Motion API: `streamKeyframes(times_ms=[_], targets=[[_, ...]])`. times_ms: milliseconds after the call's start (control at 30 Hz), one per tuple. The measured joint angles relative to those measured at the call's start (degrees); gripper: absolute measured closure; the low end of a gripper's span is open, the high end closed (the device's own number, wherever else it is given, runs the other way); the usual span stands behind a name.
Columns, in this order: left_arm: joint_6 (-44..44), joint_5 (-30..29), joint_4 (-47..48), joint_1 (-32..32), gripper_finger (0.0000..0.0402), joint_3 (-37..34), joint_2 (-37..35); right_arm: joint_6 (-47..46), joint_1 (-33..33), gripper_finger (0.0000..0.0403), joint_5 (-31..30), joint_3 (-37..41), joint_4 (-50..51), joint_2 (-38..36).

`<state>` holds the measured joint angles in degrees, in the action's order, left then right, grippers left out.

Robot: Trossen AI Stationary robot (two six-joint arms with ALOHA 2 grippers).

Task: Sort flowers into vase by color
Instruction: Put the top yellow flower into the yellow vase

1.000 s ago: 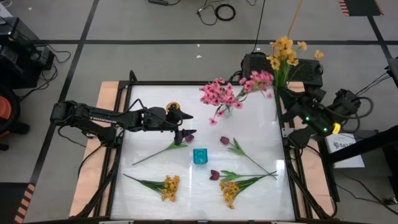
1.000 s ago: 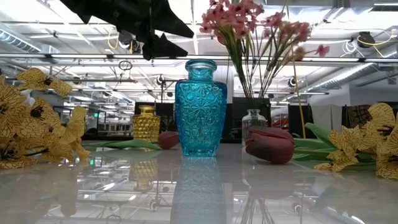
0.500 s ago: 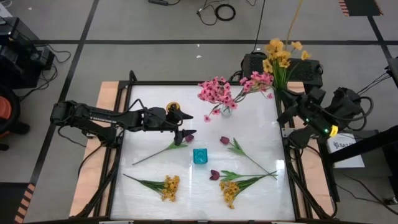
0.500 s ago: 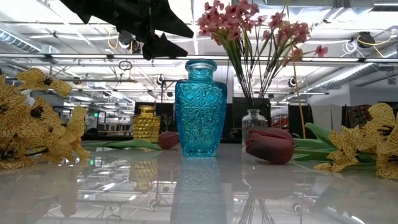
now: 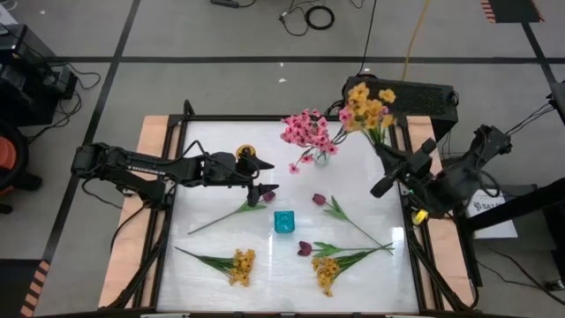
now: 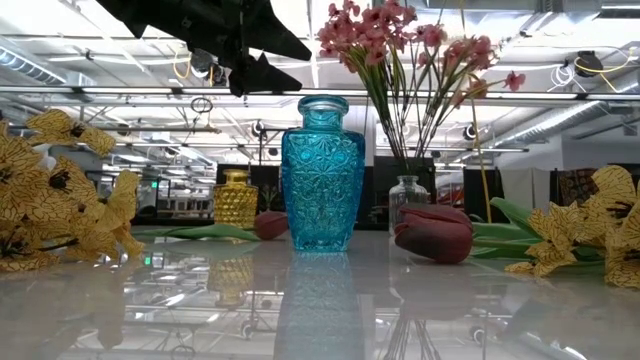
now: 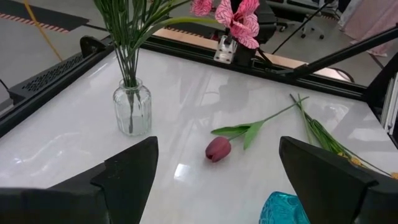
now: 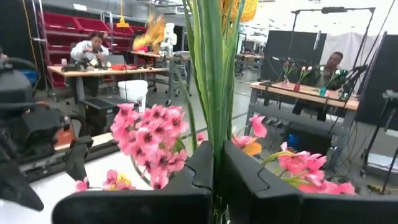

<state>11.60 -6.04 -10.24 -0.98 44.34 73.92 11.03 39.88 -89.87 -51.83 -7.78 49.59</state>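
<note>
The right gripper (image 5: 378,188) is clamped on the green stems of a yellow flower bunch (image 5: 367,106), holding it above the table's far right corner beside the pink flowers (image 5: 309,132) in the clear vase (image 7: 132,107). The left gripper (image 5: 266,192) hovers with fingers spread over a maroon tulip (image 5: 268,196). More yellow sprigs (image 5: 240,265) and tulips lie around the blue vase (image 5: 283,222).

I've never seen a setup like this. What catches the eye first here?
The right gripper holds a yellow flower sprig aloft at the table's far right corner. Beside it, pink blossoms fill a clear vase. A bright blue vase stands mid-table among scattered stems, the open left gripper nearby.
</note>
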Motion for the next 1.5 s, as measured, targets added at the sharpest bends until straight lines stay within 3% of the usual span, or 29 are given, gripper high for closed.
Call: streamKeyframes(times_ms=[433,633,967,1500], targets=[[0.02,0.0,0.02,0.01,0.0061,0.0,0.0,-15.57,2.1,0.0394,0.11,0.02,20.92,7.03],[0.02,0.0,0.02,-0.01,0.0061,0.0,-0.01,-16.04,2.1,0.0394,0.06,0.02,20.15,9.98],[0.02,0.0,-1.44,-0.01,0.0061,0.0,0.0,-9.79,-1.96,0.0394,-0.23,-4.73,11.32,9.26],[-0.45,0.0,-1.38,-0.06,0.0061,0.0,0.01,10.56,-5.87,0.0394,0.74,-26.05,11.2,9.34]])
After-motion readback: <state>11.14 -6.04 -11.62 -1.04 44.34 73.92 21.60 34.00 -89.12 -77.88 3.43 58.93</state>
